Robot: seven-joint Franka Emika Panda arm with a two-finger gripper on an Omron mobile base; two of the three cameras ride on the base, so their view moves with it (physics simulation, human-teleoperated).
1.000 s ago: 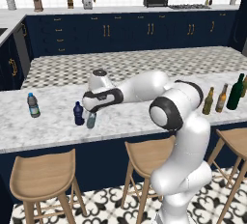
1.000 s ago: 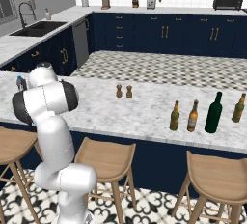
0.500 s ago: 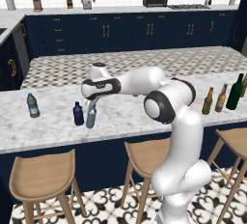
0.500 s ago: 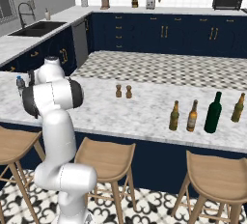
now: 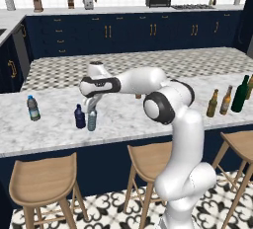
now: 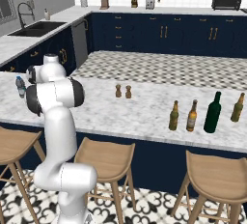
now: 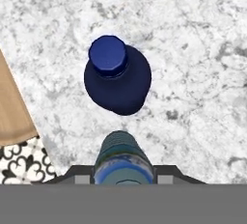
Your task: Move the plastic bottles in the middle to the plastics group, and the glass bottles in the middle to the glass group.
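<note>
Marble runs the length of the counter (image 5: pixel 148 119) we work over, with dark navy cabinets behind it and wooden stools (image 5: pixel 42 176) along its near edge. Our gripper (image 5: pixel 92 108) hangs low over the marble, pointing down, its fingers closed around the small pale-blue bottle (image 5: pixel 92 120), which stands upright with its base on or just above the counter; we cannot tell which. In the hand view that bottle (image 7: pixel 123 159) sits right between the finger tips, seen from above.

Just beside our gripper, on its left in the left base view, stands the squat dark navy bottle (image 5: pixel 79 116), close to the held bottle but not touching it. In the hand view it (image 7: pixel 117 76) lies just ahead of the gripper. Farther out on that same side, well apart, is the clear labelled bottle (image 5: pixel 33 108) with its blue cap.

Far off on the gripper's other side, near the counter's end, two amber bottles (image 6: pixel 173 116) (image 6: pixel 192 116) stand side by side, with the tall green wine bottle (image 6: pixel 212 112) just beyond them and another amber bottle (image 6: pixel 237 107) past that. Two small wooden shakers (image 6: pixel 122 91) stand between our arm and that cluster.
</note>
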